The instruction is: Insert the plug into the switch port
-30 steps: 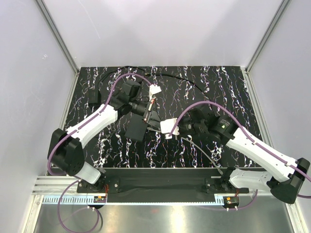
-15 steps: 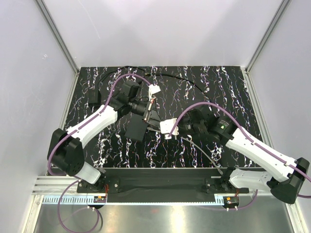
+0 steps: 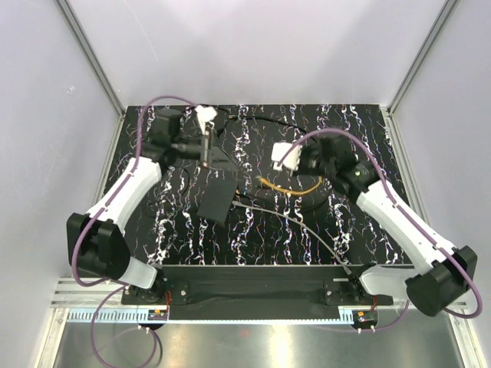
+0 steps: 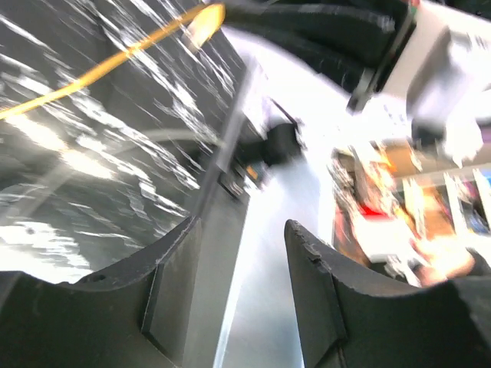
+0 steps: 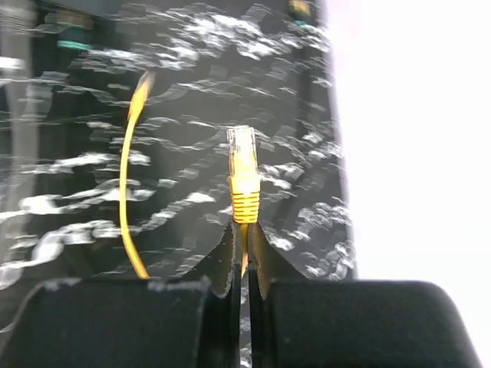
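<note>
The flat matte-black switch box (image 3: 217, 201) lies on the marbled table left of centre; its port does not show. My right gripper (image 3: 301, 163) is shut on the yellow cable just behind its clear-tipped plug (image 5: 243, 157), which sticks out past the fingertips (image 5: 227, 268) above the table. The rest of the yellow cable (image 3: 290, 188) curves across the table below that gripper, right of the box. My left gripper (image 3: 211, 149) is open and empty, raised behind the box; its fingers (image 4: 173, 287) hold nothing.
A thin black cord (image 3: 284, 124) runs along the back of the table. A grey cable (image 3: 307, 226) crosses the front right. The black rail (image 3: 253, 287) with the arm bases lines the near edge. White walls stand on three sides.
Both arms have swung toward the back. The left gripper left the box and moved back-left. The right gripper carried the plug back and right, uncovering the yellow cable.
</note>
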`<action>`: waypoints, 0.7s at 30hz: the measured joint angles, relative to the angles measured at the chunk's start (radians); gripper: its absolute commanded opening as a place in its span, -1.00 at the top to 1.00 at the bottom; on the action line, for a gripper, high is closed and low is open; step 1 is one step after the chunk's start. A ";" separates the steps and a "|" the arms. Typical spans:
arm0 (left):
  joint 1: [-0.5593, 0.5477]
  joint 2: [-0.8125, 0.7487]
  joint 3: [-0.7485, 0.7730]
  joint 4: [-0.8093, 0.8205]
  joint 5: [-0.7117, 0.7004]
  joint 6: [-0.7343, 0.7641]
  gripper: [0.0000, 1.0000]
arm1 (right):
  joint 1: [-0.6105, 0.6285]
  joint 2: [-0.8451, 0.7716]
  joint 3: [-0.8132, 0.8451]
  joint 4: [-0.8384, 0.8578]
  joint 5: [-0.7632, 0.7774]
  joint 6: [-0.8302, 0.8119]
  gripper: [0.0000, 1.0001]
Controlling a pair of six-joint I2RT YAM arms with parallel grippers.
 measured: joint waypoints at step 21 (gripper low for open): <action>0.229 -0.005 -0.249 -0.229 -0.311 0.278 -0.09 | 0.151 0.335 -0.032 -0.005 -0.046 0.182 1.00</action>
